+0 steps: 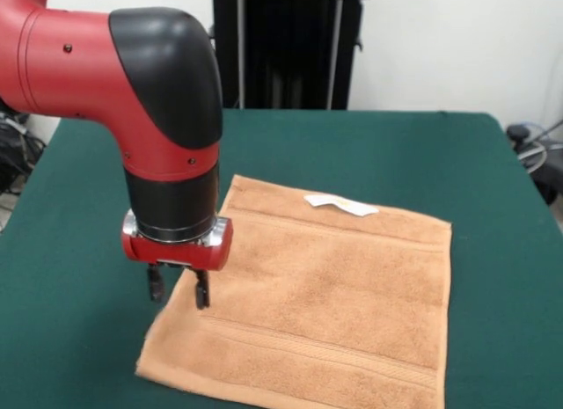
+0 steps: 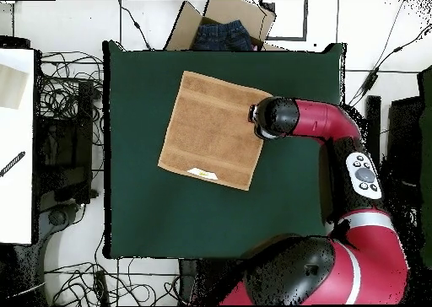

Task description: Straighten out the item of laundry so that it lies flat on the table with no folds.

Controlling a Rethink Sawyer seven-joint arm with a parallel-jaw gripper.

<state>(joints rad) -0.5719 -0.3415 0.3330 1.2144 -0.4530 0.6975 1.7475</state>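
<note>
The orange-tan terry towel (image 1: 325,295) lies spread nearly flat on the green counter (image 1: 493,163), its white tag (image 1: 340,204) turned up near the far hem. The gripper (image 1: 178,290) hangs over the towel's side edge, fingers (image 1: 201,290) apart and holding nothing. The likely risk: a descent or sideways drag here could snag the terry pile and rumple that edge, putting in a fold. The towel's nearest hem is cut off in the front view, and the arm hides the fingers from overhead.

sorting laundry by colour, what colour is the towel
Light orange-tan towel with woven stripe bands; clearest in the front view.
</note>
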